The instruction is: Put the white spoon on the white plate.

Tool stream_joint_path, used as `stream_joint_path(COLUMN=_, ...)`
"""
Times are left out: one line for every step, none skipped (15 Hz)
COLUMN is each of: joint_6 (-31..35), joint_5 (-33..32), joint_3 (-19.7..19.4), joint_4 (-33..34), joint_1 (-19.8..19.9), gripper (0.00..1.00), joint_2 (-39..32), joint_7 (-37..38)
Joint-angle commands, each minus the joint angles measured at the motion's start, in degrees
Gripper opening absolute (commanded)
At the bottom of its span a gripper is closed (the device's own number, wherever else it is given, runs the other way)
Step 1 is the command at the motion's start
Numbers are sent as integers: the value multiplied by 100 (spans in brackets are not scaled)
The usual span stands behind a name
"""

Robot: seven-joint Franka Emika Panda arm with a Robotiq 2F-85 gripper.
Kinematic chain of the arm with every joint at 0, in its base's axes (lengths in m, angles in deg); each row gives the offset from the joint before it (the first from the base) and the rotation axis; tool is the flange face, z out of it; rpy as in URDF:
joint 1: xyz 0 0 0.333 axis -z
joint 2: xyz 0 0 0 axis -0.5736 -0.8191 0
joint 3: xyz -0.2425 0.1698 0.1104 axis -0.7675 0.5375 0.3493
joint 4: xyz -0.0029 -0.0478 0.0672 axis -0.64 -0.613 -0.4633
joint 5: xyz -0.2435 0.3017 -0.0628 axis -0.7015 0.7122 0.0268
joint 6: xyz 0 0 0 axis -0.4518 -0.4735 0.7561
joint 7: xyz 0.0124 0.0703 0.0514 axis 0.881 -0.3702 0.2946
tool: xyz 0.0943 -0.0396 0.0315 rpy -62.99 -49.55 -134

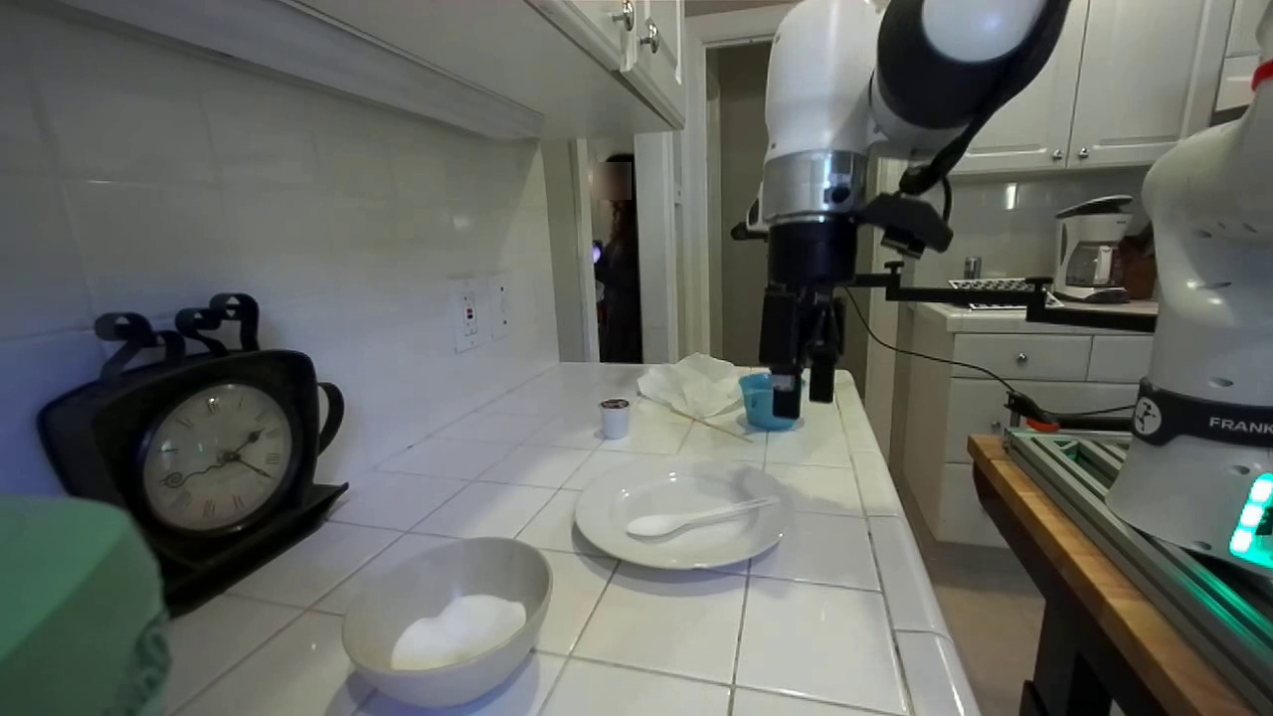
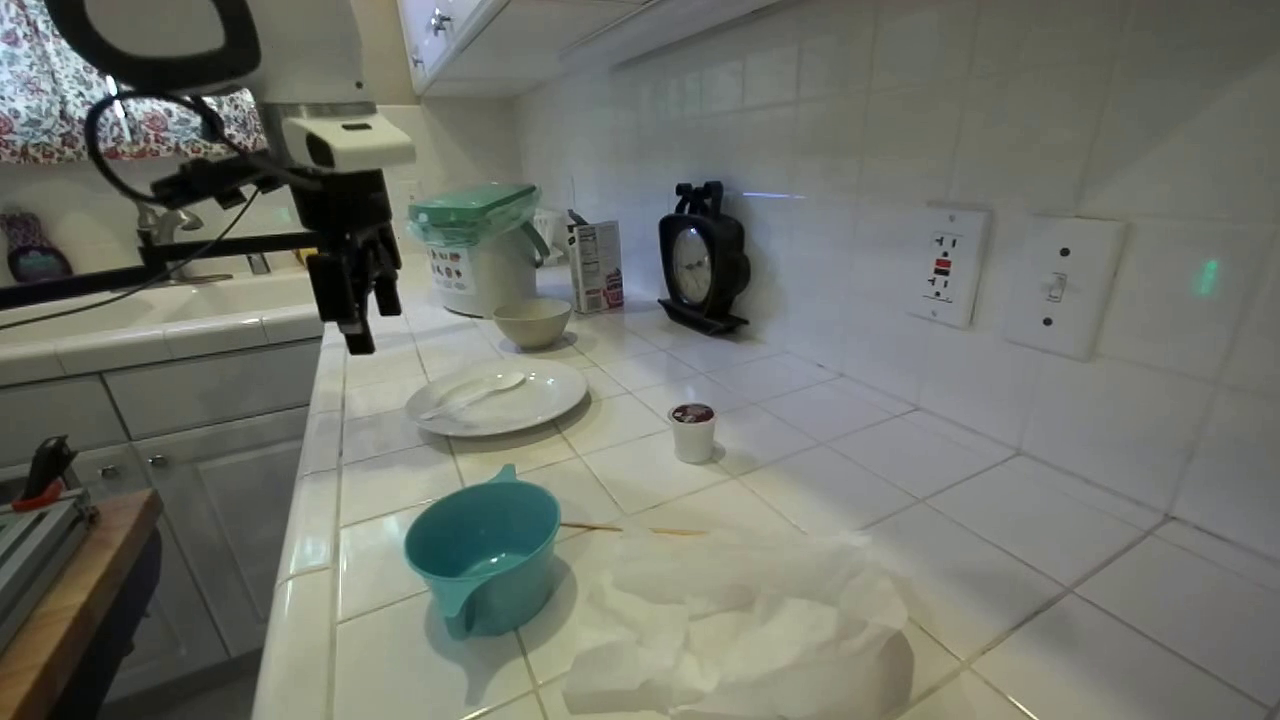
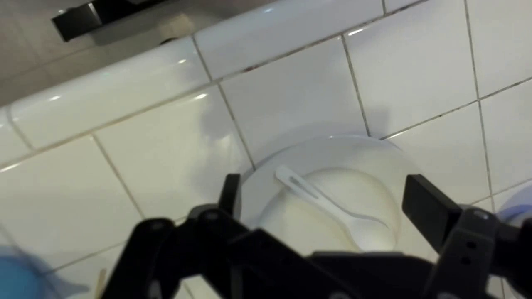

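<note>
Spoon (image 3: 348,219), white: lies on plate (image 3: 353,151), handle tip over the rim. Gripper (image 3: 327,198): hangs higher, fingers spread wide, clear of both.

My black gripper (image 1: 804,394) hangs above the white tiled counter (image 1: 676,626). In an exterior view, lower than my jaws, the small white plastic spoon (image 1: 661,524) lies on the round glossy white plate (image 1: 676,489). Before it, leftward, stands the deep round white bowl (image 1: 453,569); behind the plate, left to right, are a small white lidded pod (image 1: 616,423), crumpled white paper (image 1: 696,383) and the blue plastic cup (image 1: 756,404).
</note>
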Motion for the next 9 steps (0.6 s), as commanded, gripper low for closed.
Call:
stream_joint_path(joint_6=-1263, joint_5=-1611, joint_3=-39, joint_4=360, joint_1=-92, gripper=100, joint_2=957, joint_7=1154)
stream_joint_path(joint_6=-686, joint_5=-1187, joint_3=-281, joint_4=231, joint_1=-334, gripper=100, joint_2=555, joint_7=839)
stream_joint_path(joint_6=-884, joint_5=-1309, joint_3=-310, joint_4=302, joint_1=-395, gripper=100, joint_2=768, joint_7=965)
stream_joint_path(joint_6=-875, joint_5=-1289, joint_3=-381, joint_4=258, joint_1=-484, gripper=100, joint_2=804, joint_7=949)
stream_joint_path(joint_6=-833, joint_5=-1274, joint_3=-440, joint_4=200, joint_1=-529, gripper=100, joint_2=749, joint_7=938)
stream_joint_path(joint_6=-771, joint_5=-1267, joint_3=-477, joint_4=187, joint_1=-537, gripper=100, joint_2=656, joint_7=932)
stream_joint_path(joint_6=-728, joint_5=-1263, joint_3=-499, joint_4=189, joint_1=-539, gripper=100, joint_2=579, joint_7=929)
stream_joint_path(joint_6=-705, joint_5=-1262, joint_3=-504, joint_4=194, joint_1=-541, gripper=100, joint_2=541, joint_7=927)
stream_joint_path(joint_6=-694, joint_5=-1261, joint_3=-505, joint_4=200, joint_1=-543, gripper=100, joint_2=530, joint_7=927)
